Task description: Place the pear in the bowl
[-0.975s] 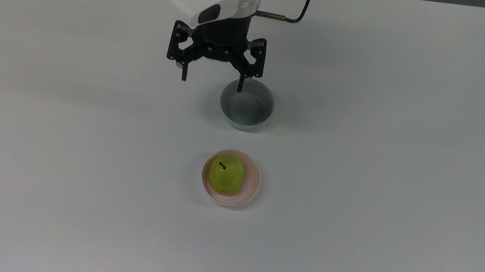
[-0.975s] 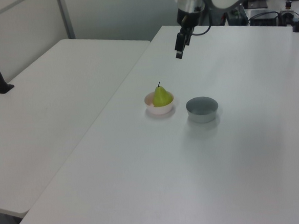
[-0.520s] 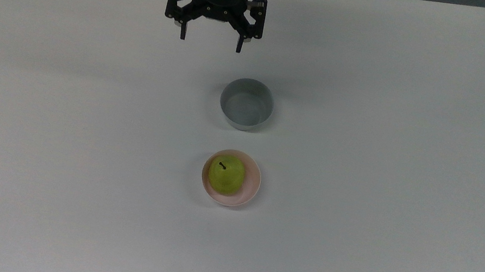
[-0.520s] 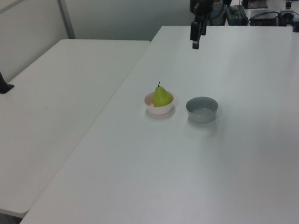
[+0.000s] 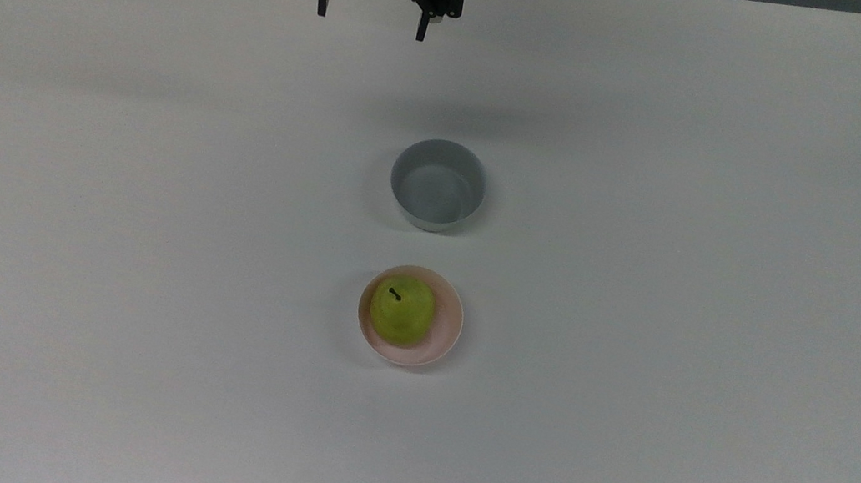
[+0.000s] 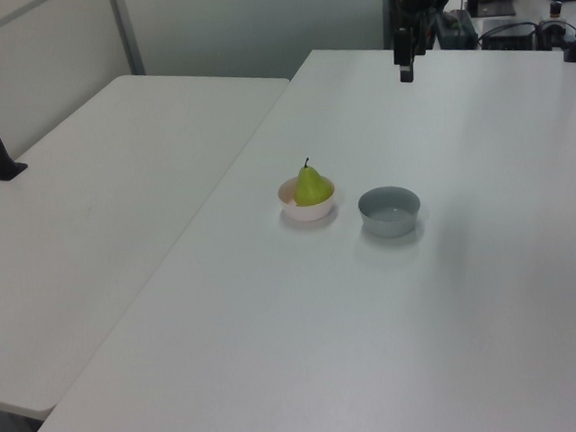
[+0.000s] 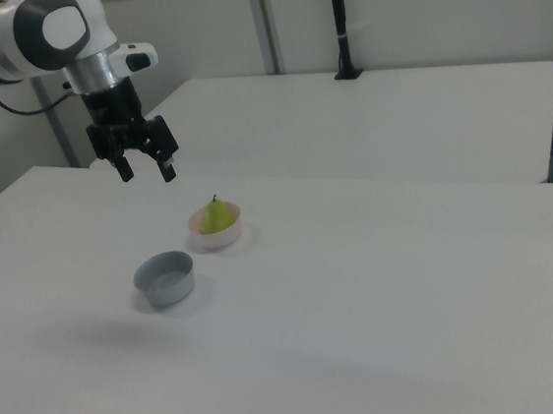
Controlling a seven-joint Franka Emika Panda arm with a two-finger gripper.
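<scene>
The yellow-green pear (image 5: 402,311) (image 6: 312,187) (image 7: 216,215) stands upright inside the pale pink bowl (image 5: 445,334) (image 6: 296,210) (image 7: 228,236), stem up. My gripper (image 5: 370,21) (image 6: 406,69) (image 7: 146,170) hangs open and empty high above the table, far from the bowl, near the top edge of the top view. Nothing sits between its fingers.
An empty grey-blue bowl (image 5: 437,185) (image 6: 390,211) (image 7: 164,277) stands between the pink bowl and the gripper in the top view. A second white table (image 6: 98,190) (image 7: 366,118) adjoins this one. A black pole (image 7: 339,22) stands clamped at its far side.
The gripper has risen and drawn back from above the grey-blue bowl toward the top view's upper edge. Pear and bowls have not moved.
</scene>
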